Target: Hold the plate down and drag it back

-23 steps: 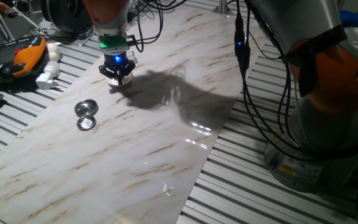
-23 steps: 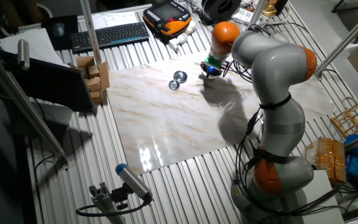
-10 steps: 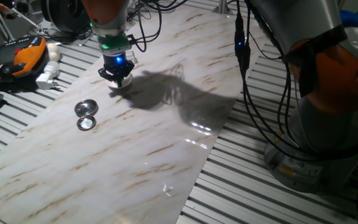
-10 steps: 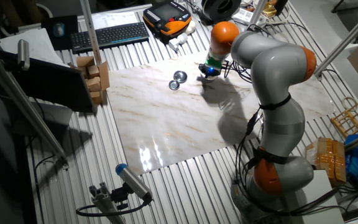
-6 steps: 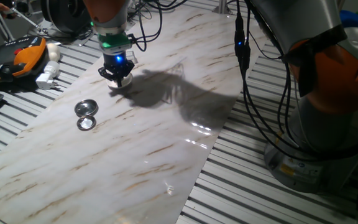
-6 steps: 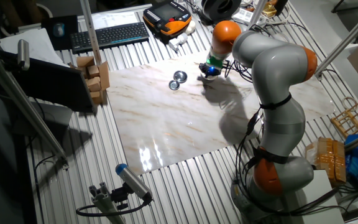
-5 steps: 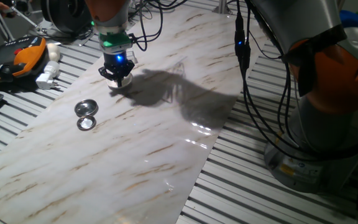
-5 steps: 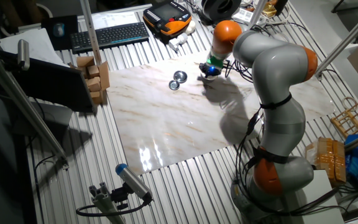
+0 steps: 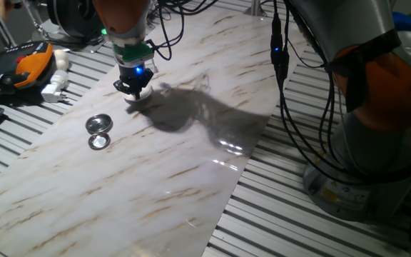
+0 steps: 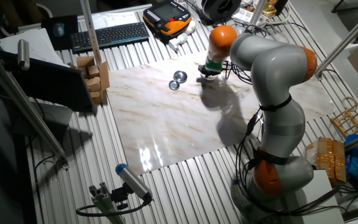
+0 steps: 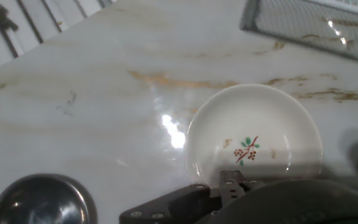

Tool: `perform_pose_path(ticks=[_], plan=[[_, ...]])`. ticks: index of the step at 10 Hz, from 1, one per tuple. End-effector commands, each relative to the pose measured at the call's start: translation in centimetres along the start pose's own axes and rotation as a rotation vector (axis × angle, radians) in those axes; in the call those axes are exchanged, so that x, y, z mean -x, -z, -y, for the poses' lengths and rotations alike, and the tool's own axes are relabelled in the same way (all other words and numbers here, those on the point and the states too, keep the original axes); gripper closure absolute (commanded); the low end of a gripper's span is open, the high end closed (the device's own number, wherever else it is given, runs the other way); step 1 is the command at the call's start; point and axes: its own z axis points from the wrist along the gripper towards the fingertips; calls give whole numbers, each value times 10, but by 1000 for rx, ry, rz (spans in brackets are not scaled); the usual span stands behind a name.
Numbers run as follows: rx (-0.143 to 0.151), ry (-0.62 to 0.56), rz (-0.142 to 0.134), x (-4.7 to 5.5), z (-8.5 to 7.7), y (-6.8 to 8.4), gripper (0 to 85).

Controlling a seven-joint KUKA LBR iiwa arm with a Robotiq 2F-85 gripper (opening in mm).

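Near the far edge of the marbled tabletop (image 9: 191, 150), close to its left corner as one fixed view shows it, we have the two-finger claw (image 9: 133, 91) pointing straight down, tip at or v. near the surface. The fingers are together, though hard to make out: in both fixed views they're too small, and in the hand view only a dark blurred part of the claw (image 11: 253, 199) fills the bottom edge. It isn't gripping anything that we can see.

Right under it sits the small shallow round white plate (image 11: 253, 140) with a little red-and-green sprig painted in its centre. In the hand view the claw overlaps the plate's lower rim, so we judge the arm is set up to press down on the dish, not pinch it, which fits a hold-and-drag. Contact itself we can't confirm. From the fixed views the plate is hidden below the claw.

The plate is empty apart from its painted motif.

Further out along the tabletop, toward its left edge, lie two small shiny round metal discs (image 9: 98, 131), one just beside the other; one of them (image 11: 39, 199) shows as a shallow dark bowl in the hand view, nothing in it, apart from the plate. A grey wire-mesh piece (image 11: 309, 25) sits near the plate on its other side, not touching; contents not visible.

Off the tabletop, on the slatted bench, we see an orange-and-black handheld pendant (image 9: 27, 61) and a white plug (image 9: 54, 89), well clear of the drag path as far as we can judge.
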Motion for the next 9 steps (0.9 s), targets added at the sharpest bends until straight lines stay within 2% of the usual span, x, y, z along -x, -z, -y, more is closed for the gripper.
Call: perform_pose_path(ticks=[1,3,6,8,9], plan=[[7,127,2,0,0,0,850],[-21,190,19,0,0,0,850],[18,154,-28,0,0,0,850],[59,142,-63,-3,-3,0,850],[58,133,-64,-6,-7,0,850]])
